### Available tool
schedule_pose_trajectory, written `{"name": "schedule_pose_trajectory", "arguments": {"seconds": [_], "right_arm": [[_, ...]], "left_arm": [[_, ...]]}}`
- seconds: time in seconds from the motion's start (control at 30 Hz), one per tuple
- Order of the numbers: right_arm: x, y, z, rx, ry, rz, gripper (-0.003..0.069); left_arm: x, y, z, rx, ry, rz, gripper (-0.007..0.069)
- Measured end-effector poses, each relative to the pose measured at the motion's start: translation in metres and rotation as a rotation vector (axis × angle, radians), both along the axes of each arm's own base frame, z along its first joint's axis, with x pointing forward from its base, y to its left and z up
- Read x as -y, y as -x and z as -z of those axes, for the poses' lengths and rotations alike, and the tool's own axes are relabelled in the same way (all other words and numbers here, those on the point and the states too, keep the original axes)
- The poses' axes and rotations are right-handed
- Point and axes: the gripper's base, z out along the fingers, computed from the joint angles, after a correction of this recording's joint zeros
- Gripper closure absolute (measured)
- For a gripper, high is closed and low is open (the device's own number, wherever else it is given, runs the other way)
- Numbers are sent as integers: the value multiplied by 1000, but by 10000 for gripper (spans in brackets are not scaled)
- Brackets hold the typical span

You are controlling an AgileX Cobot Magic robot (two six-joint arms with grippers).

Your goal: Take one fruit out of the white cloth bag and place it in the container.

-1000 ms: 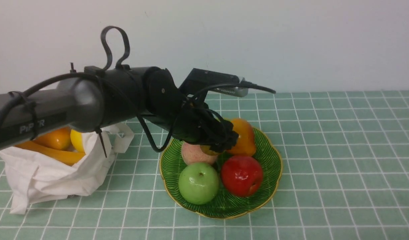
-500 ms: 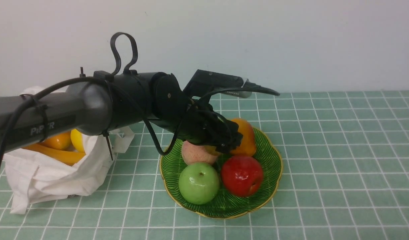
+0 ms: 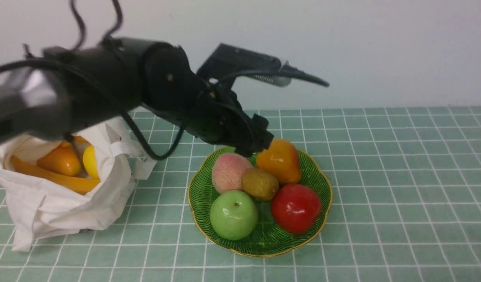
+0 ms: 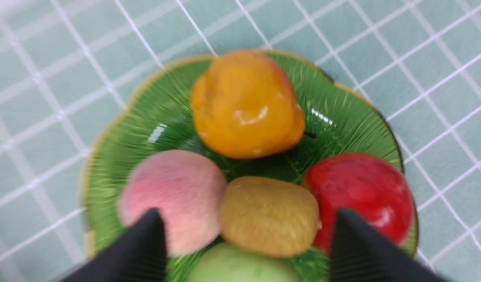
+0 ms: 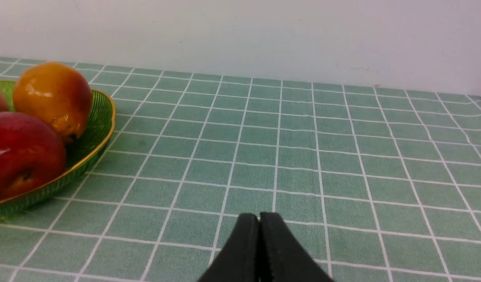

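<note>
The white cloth bag (image 3: 60, 211) is standing open on the desk (image 3: 401, 176), with orange and yellow pieces showing inside. Beside it the container (image 3: 264, 243) is carrying a pear (image 3: 280, 160), a peach (image 3: 227, 172), a green apple (image 3: 233, 214) and a red apple (image 3: 296, 208). The fruit (image 3: 260, 184) is lying in the middle of them, touching the peach. Our left hand (image 4: 248, 214) is hanging just above it with fingers spread wide, holding nothing. Our right hand (image 5: 259, 220) is hovering over bare desk with its fingers pressed together. We are judging the placing as done, so we are planning a straight lift with wide fingers, to avoid brushing the peach or the red apple.
</note>
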Motion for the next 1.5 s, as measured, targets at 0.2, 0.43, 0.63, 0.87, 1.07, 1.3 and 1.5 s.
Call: {"name": "schedule_pose_trajectory", "arguments": {"seconds": [0.2, 0.43, 0.63, 0.87, 1.07, 1.3, 1.5], "right_arm": [[0, 0, 0, 0, 0, 0, 674], [0, 0, 0, 0, 0, 0, 674], [0, 0, 0, 0, 0, 0, 674], [0, 0, 0, 0, 0, 0, 674], [0, 0, 0, 0, 0, 0, 674], [0, 0, 0, 0, 0, 0, 674], [0, 0, 0, 0, 0, 0, 674]], "left_arm": [[-45, 54, -78, 160, -8, -55, 601], [-101, 139, -140, 359, 181, -139, 632], [-132, 189, -121, 431, 259, -153, 632], [-150, 222, -98, 429, 314, -149, 632], [-162, 240, -97, 487, 341, -150, 632], [-173, 252, -98, 555, 337, -159, 632], [-178, 253, -51, 591, 306, -216, 632]]}}
